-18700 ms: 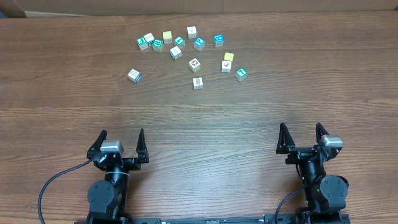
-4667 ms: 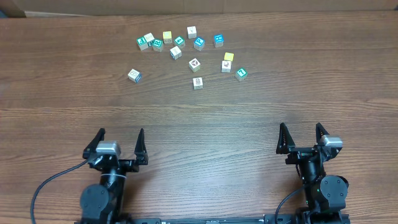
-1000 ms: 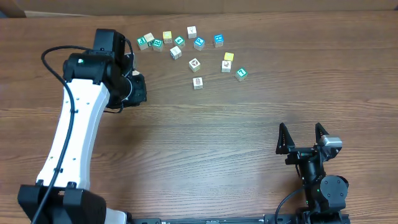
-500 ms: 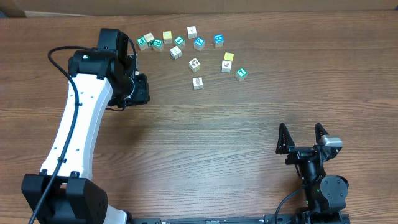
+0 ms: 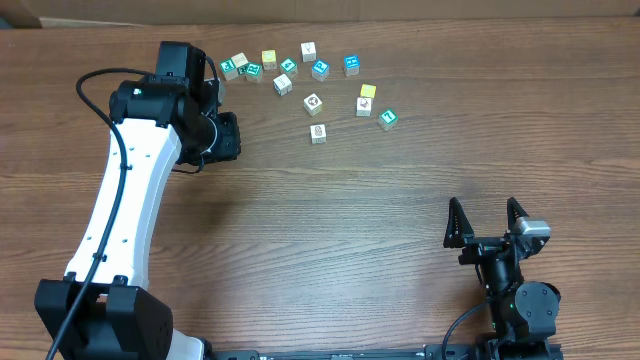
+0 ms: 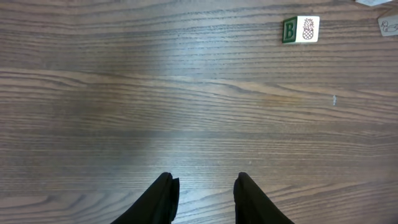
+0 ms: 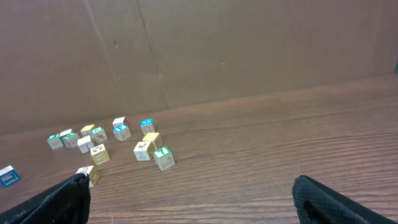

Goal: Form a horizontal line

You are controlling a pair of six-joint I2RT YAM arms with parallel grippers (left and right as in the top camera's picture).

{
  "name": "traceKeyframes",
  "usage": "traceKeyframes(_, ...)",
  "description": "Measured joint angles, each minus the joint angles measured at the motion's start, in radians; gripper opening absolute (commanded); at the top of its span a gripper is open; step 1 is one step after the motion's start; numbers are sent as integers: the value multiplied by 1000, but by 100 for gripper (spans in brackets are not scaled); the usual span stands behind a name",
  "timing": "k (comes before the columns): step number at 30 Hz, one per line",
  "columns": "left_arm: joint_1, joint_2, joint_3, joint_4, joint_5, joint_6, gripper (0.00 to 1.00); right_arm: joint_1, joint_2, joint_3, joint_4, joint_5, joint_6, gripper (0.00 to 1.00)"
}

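One brown wooden table bore the white left arm, stretched across it; the left gripper hung partly open and empty over bare wood; the right gripper sat near the front edge, wide open, empty. Scattered at the far side lay small wooden picture cubes, not yet in line.

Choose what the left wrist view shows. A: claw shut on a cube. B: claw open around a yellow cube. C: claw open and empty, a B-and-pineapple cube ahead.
C: the left claw stands open with nothing between its fingers, and the B-and-pineapple cube lies well ahead.
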Motion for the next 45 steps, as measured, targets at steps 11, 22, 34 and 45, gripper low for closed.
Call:
traceKeyframes(11,0,0,0,66,0,-14,49,0,0,0,0,0,0,100)
traceKeyframes(22,0,0,0,113,0,-15,50,0,0,0,1,0,0,100)
traceKeyframes(34,0,0,0,150,0,-18,50,0,0,0,0,0,0,100)
traceKeyframes(45,0,0,0,162,0,-38,52,0,0,0,0,0,0,100)
